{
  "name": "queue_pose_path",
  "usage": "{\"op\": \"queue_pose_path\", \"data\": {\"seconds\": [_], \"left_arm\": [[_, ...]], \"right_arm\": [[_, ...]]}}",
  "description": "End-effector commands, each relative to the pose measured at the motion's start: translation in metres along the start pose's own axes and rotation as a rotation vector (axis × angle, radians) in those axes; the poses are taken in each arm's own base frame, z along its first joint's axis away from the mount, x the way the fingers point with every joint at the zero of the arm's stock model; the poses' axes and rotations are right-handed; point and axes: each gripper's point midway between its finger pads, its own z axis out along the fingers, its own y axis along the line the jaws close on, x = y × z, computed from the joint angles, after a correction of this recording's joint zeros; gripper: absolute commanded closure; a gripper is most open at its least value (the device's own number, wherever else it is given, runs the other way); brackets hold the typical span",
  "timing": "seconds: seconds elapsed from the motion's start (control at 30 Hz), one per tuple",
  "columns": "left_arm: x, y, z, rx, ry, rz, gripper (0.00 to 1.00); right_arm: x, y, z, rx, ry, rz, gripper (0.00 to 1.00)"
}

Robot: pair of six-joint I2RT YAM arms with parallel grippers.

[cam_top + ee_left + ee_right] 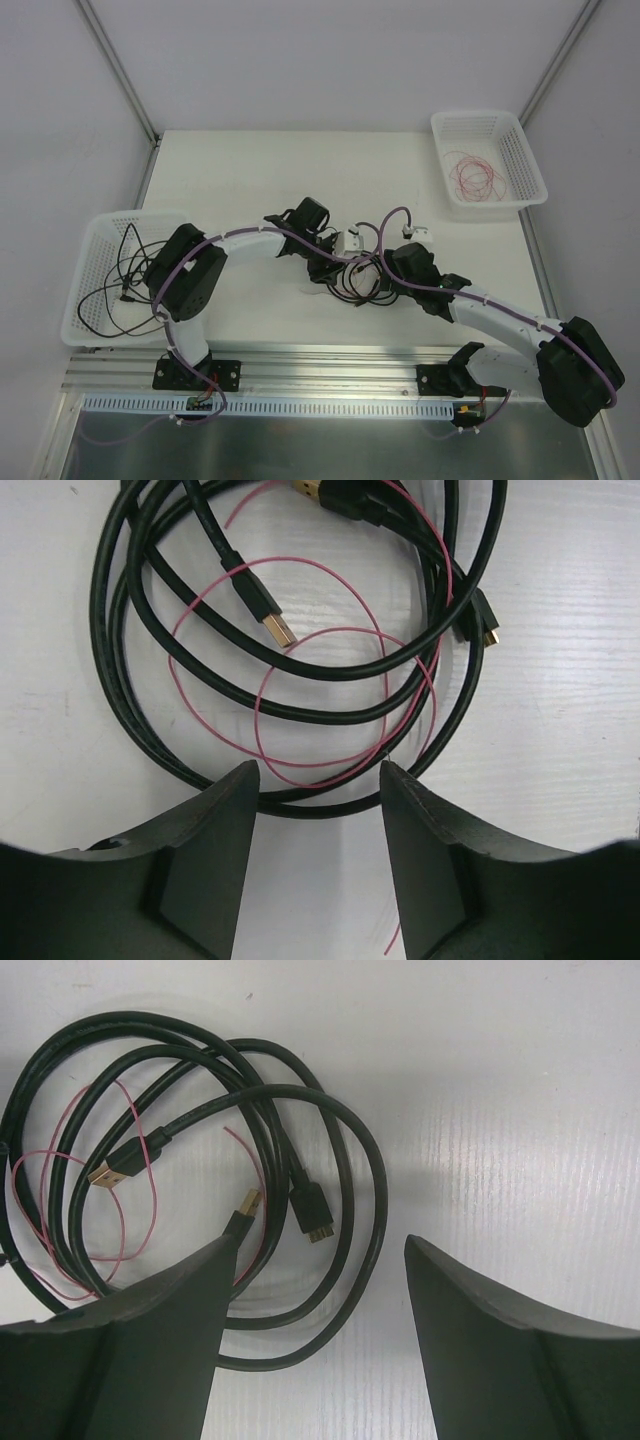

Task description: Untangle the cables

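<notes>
The cables [352, 285] lie in a looped bundle on the white table between my two grippers. In the left wrist view, black cables [100, 610] loop with a fine red wire [256, 720] through them, and a gold USB plug [280, 630] lies inside the loops. My left gripper [318, 770] is open and empty, its tips just over the nearest black loop. In the right wrist view, black loops [380, 1190], a dark plug [312, 1210] and the red wire [45, 1155] lie ahead. My right gripper [322, 1240] is open, with the near loops passing between its fingers.
A white basket [85, 250] at the left table edge holds thin black cables [110, 300]. A second white basket [520, 150] at the far right holds coiled red wires [475, 175]. The two arms meet close together over the table's middle.
</notes>
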Motion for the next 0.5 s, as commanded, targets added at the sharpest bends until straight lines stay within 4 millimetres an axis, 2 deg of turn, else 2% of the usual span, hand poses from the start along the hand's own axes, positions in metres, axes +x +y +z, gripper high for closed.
{"op": "queue_pose_path", "data": {"seconds": [0.0,0.07,0.37,0.4,0.47], "left_arm": [[-0.025,0.006,0.002,0.020,-0.055,0.065,0.49],[-0.024,0.009,0.004,0.016,-0.048,0.061,0.56],[-0.008,0.008,0.018,0.049,-0.014,-0.001,0.58],[-0.004,0.006,0.021,0.056,-0.003,-0.019,0.66],[-0.002,0.006,0.022,0.060,0.003,-0.026,0.67]], "right_arm": [[-0.021,0.012,-0.003,-0.039,-0.057,0.022,0.28],[-0.021,0.013,-0.003,-0.042,-0.056,0.021,0.28],[-0.020,0.013,-0.002,-0.041,-0.051,0.017,0.29],[-0.019,0.013,-0.001,-0.042,-0.048,0.012,0.29],[-0.020,0.013,-0.001,-0.042,-0.049,0.017,0.29]]}}
